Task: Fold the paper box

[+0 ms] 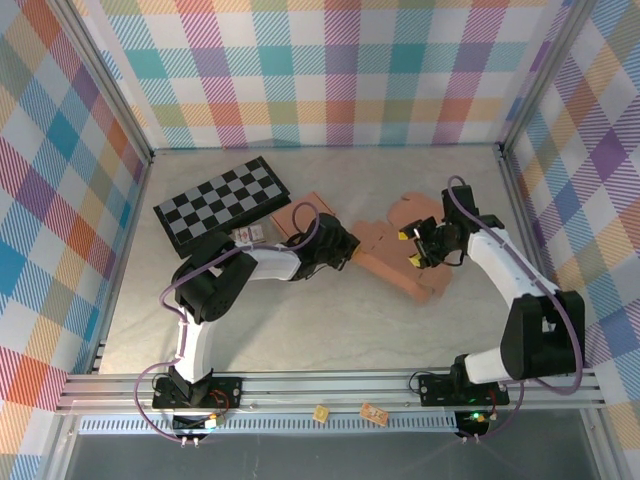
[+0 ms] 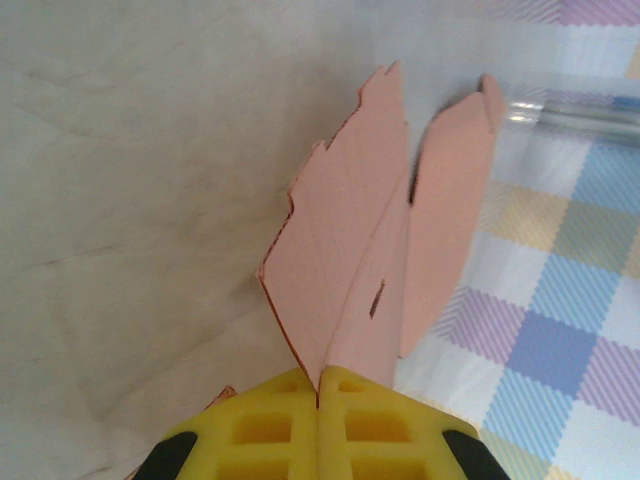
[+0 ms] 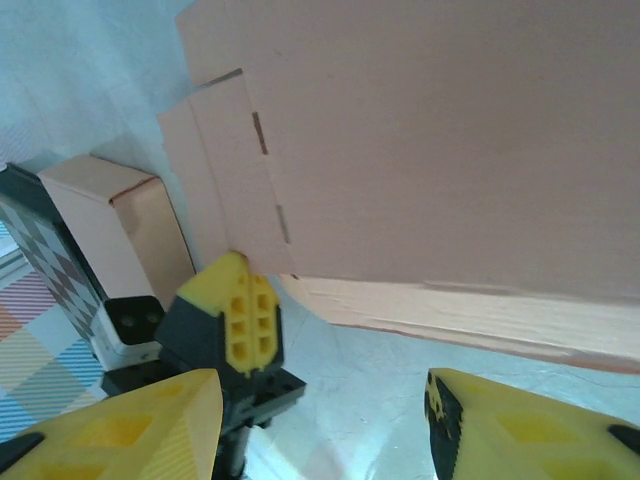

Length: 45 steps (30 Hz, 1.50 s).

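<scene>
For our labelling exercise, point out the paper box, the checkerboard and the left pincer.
paper box (image 1: pixel 382 244), top view, flat panel.
checkerboard (image 1: pixel 222 203), top view, centre.
left pincer (image 2: pixel 318 400), left wrist view, fingertip seam.

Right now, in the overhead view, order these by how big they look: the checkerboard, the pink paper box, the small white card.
1. Checkerboard and paper box: too close to rank, since the left arm covers part of the box.
2. Small white card: clearly the smallest.

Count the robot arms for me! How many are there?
2. The left arm reaches from the bottom left to the pink paper box; the right arm reaches from the bottom right to its other side. None look hidden.
</scene>
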Tool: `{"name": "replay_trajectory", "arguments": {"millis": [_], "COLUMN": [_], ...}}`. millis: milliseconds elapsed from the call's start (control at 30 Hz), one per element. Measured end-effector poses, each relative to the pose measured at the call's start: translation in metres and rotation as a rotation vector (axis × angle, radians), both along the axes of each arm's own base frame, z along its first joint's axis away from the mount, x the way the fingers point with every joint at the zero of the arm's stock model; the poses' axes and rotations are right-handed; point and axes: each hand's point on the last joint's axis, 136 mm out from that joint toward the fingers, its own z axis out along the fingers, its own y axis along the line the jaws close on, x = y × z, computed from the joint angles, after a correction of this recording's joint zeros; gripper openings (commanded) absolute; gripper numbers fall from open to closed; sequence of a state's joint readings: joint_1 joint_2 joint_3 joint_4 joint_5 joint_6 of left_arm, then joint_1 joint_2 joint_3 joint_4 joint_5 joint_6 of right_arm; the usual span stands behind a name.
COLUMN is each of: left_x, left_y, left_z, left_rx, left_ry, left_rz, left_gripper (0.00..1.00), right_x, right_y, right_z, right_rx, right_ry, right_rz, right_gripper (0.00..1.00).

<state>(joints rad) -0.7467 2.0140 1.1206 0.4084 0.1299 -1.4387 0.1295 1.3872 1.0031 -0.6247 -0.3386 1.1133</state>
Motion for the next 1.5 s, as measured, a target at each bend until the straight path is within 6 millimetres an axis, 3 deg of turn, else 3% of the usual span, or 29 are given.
{"name": "replay_trajectory", "arguments": {"millis": [167, 267, 367, 467, 667, 867, 933, 1167, 1367, 1500], "left_x": [0.015, 0.025, 0.035, 0.041, 0.044, 0.044, 0.044, 0.039, 0.039, 0.04], "left_y": [0.001, 0.004, 0.005, 0.005, 0.009, 0.01, 0.011, 0.015, 0.015, 0.017], "left_z": [0.044, 0.08, 0.111, 0.125, 0.126, 0.125, 0.122, 0.107, 0.106, 0.104], "left_rx": [-0.028, -0.068, -0.127, -0.178, -0.224, -0.267, -0.274, -0.269, -0.282, -0.281], "left_ry": [-0.023, -0.051, -0.074, -0.073, -0.037, -0.009, 0.003, 0.041, 0.044, 0.041], "left_rz": [0.089, 0.157, 0.221, 0.265, 0.328, 0.368, 0.375, 0.393, 0.4, 0.411], "left_gripper": [0.0, 0.0, 0.0, 0.0, 0.0, 0.0, 0.0, 0.0, 0.0, 0.0], "right_x": [0.001, -0.012, -0.037, -0.054, -0.03, -0.011, -0.004, 0.021, 0.031, 0.036], "right_y": [-0.004, 0.007, 0.026, 0.042, 0.034, 0.038, 0.038, 0.047, 0.046, 0.044], "right_z": [0.044, 0.063, 0.062, 0.045, 0.028, 0.0, -0.001, 0.001, 0.006, 0.015], "right_rx": [-0.058, -0.032, 0.023, 0.046, 0.108, 0.187, 0.2, 0.257, 0.276, 0.278], "right_ry": [-0.109, -0.154, -0.172, -0.168, -0.219, -0.187, -0.201, -0.255, -0.282, -0.303], "right_rz": [-0.001, -0.054, -0.126, -0.201, -0.466, -0.609, -0.639, -0.677, -0.691, -0.693], "right_gripper": [0.55, 0.55, 0.56, 0.58, 0.62, 0.62, 0.62, 0.44, 0.22, 0.15]}}
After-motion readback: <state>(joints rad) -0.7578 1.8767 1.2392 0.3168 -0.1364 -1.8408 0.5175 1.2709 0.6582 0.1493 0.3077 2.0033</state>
